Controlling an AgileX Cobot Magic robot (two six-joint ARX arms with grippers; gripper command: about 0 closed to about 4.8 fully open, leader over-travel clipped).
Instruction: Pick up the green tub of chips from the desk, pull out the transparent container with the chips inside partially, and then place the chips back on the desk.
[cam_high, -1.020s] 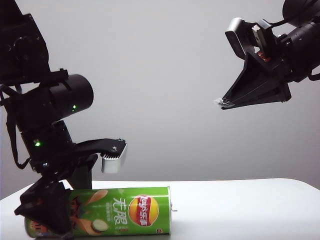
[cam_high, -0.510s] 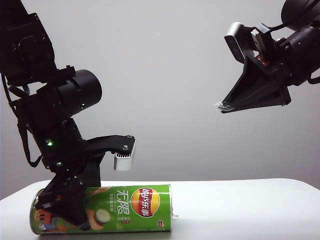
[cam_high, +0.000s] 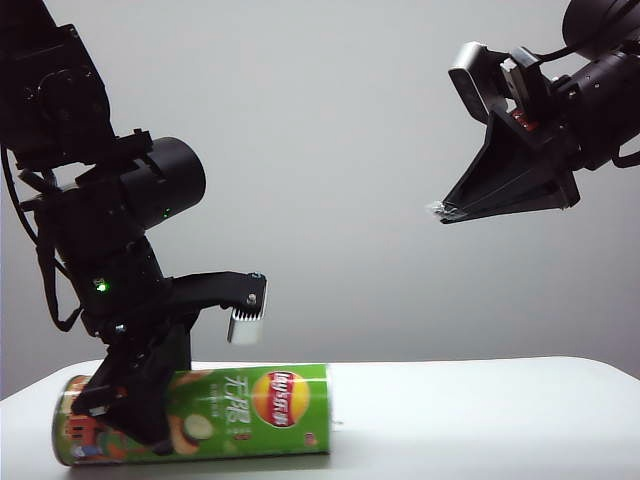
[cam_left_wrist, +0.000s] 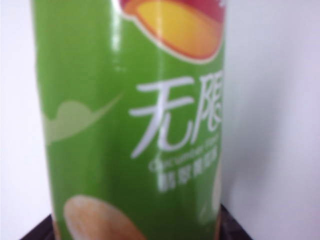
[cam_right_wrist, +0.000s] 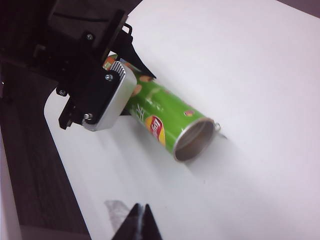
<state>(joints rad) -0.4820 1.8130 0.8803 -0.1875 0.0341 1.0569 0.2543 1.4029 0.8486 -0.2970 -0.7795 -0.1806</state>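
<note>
The green Lay's chip can lies on its side on the white counter. The left pincer is clamped around the can near its closed end. The right pincer hangs high above the can's open end, its tips pressed together.

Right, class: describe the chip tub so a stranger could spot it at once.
Find the white desk. At its left end, under the left gripper, the green tub of chips lies on its side. It is the only bright-green cylinder, with a red-yellow logo.

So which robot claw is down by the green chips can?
The left gripper, its fingers around the green tub of chips lying on the desk. The right gripper hangs high, shut.
</note>
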